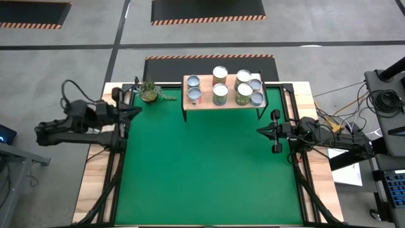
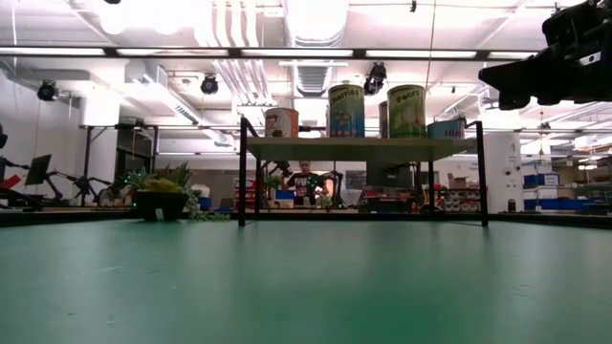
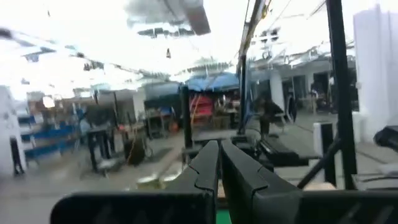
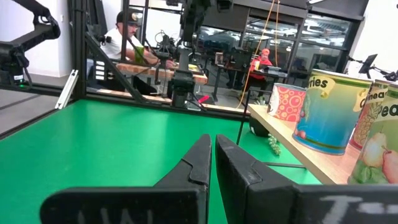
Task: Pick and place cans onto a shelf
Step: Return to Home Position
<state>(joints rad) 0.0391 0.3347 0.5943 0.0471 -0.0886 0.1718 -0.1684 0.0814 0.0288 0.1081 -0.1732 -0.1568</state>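
Green table (image 1: 209,177) lies nearest, and over its right edge hangs the right gripper (image 1: 260,131), pointing inward. Its two fingers (image 4: 199,162) are drawn almost together with nothing between them. Farther back, toward the middle of the far edge, stands the shelf (image 1: 206,87), well apart from that gripper. All eight cans (image 1: 220,94) sit upright on its wooden top in loose pairs, crowded most toward the shelf's right end, the side nearer the right gripper. Over the left edge waits the left gripper (image 1: 137,113), its fingers closed and empty. A small potted plant (image 1: 149,92) is just past it, left of the shelf. Beyond the table, a person (image 4: 127,34) sits at a bench in the room.
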